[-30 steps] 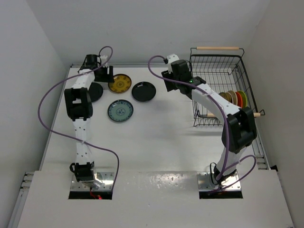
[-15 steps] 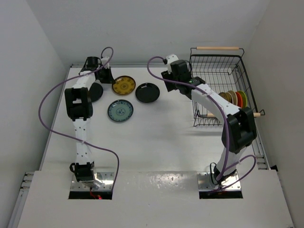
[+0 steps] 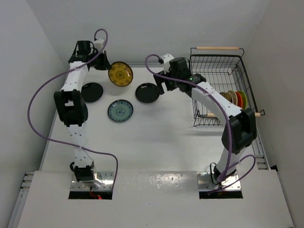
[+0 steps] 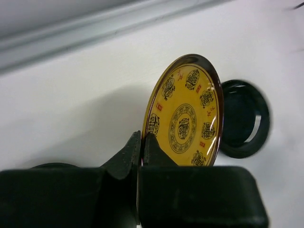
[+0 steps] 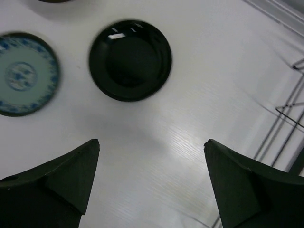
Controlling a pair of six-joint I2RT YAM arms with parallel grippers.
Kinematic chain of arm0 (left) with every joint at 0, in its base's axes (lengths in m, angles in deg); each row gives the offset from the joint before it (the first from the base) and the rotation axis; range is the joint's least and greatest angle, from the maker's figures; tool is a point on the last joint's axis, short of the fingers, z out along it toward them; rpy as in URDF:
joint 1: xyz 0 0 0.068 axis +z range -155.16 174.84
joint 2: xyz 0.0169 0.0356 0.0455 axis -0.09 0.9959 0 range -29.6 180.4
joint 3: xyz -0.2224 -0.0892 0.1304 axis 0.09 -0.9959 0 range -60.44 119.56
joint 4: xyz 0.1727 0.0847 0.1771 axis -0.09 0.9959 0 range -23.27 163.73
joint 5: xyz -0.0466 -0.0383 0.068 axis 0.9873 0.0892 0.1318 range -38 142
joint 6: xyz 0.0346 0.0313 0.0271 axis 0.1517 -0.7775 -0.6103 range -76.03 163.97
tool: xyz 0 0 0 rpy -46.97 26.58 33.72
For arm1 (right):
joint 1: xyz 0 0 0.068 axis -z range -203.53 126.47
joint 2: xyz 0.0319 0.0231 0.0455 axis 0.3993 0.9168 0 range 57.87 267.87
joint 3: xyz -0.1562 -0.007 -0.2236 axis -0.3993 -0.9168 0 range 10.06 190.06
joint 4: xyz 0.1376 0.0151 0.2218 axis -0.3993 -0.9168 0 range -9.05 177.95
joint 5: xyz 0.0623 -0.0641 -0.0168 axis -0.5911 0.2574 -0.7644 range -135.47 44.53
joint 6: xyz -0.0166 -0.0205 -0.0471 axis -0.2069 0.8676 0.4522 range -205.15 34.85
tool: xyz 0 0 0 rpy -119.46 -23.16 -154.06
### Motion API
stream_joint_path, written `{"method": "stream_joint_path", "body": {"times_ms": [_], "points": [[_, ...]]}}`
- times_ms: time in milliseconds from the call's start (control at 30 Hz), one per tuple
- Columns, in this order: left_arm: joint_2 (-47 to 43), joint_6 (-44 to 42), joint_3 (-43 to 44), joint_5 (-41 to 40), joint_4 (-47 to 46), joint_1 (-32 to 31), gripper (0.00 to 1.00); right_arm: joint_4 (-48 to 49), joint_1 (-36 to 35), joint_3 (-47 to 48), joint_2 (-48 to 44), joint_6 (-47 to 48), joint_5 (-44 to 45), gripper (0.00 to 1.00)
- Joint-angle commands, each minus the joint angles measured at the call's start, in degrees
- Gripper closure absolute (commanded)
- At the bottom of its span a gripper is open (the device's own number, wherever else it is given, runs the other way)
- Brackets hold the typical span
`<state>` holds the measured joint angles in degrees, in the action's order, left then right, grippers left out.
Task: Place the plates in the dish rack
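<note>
Left tool [image 4: 141, 141] pinches the yellow plate [image 4: 185, 116] by its rim, off the table [image 3: 156, 142] near its far-left corner. Right tool [image 5: 151, 145] hangs wide open just beside a black plate [image 5: 130, 59].

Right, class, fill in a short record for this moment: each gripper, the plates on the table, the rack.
left gripper: shut on the rim of the yellow plate, which is held up on edge
right gripper: open, empty, above the table near the nearer black plate
on table: nearer black plate, second black plate, blue-grey plate
dish rack: row of plates standing on edge
</note>
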<state>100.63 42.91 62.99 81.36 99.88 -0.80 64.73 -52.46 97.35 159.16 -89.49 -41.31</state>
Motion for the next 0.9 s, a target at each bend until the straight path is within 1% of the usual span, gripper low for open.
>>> {"method": "stream_joint_path", "body": {"times_ms": [0,33,67,100,133,167,200,233,267,300,333,433,500,567,600,700,733,833,867], "points": [[-11.3,1.5,-0.6,7.3,-1.2,-0.8,1.0,0.0,-0.9,7.0,-0.4,-3.1,-9.4,0.08],[-12.8,1.5,-1.7,8.2,-1.2,-1.5,1.0,1.8,-0.2,6.8,-1.4,-4.4,-10.1,0.07],[-14.1,1.5,-2.8,9.8,-0.5,-2.1,1.0,4.7,0.4,6.2,-2.4,-6.5,-13.8,0.06],[-15.9,1.5,-4.5,11.2,0.2,-2.1,1.0,6.9,1.1,4.3,-3.1,-8.2,-15.7,0.06],[-15.9,0.6,-4.5,12.7,1.4,-2.9,1.0,11.6,1.8,2.0,-4.0,-11.9,-17.8,0.05],[-16.7,0.1,-5.4,15.5,2.8,-3.8,1.0,17.1,4.9,-0.3,-4.3,-17.1,-23.1,0.05],[-16.7,-0.4,-5.4,16.7,5.2,-3.8,1.0,19.9,5.9,-1.2,-3.9,-20.4,-27.8,0.06],[-17.3,-1.7,-6.9,17.7,6.2,-5.2,1.0,25.4,8.0,-2.5,-3.4,-25.9,-32.4,0.1],[-18.1,-2.4,-6.9,19.5,7.1,-5.8,1.0,29.0,8.9,-3.0,-2.7,-30.2,-34.0,0.12],[-18.1,-3.2,-7.7,20.2,8.5,-6.3,1.0,30.2,9.1,-3.0,-1.4,-31.5,-36.1,0.14],[-19.0,-3.7,-8.3,20.8,9.0,-6.8,1.0,31.4,8.9,-2.9,-0.2,-32.6,-36.3,0.14],[-21.3,-6.2,-8.8,22.7,9.7,-9.2,1.0,32.7,6.9,-3.5,2.0,-31.4,-35.7,0.16],[-22.4,-7.4,-9.4,22.8,10.2,-10.2,1.0,33.9,6.0,-4.7,3.0,-32.7,-36.2,0.27],[-22.4,-7.4,-9.4,22.8,10.2,-11.0,1.0,37.1,5.1,-6.7,3.7,-34.0,-36.6,0.36],[-22.4,-7.4,-9.4,23.4,10.7,-11.0,1.0,37.8,5.2,-7.5,3.5,-33.9,-36.5,0.36],[-22.4,-7.4,-9.4,24.1,10.7,-11.5,1.0,35.6,4.3,-7.7,4.8,-32.5,-35.4,0.36],[-22.4,-7.4,-8.9,24.1,10.7,-11.5,1.0,35.1,4.4,-7.9,5.0,-32.7,-34.9,0.39],[-23.0,-7.4,-8.9,24.1,10.7,-11.5,1.0,35.5,4.6,-9.5,4.2,-32.7,-34.3,0.64],[-23.0,-7.4,-8.9,22.8,10.7,-11.5,1.0,35.7,4.5,-9.9,3.9,-32.8,-34.4,0.84]]}}
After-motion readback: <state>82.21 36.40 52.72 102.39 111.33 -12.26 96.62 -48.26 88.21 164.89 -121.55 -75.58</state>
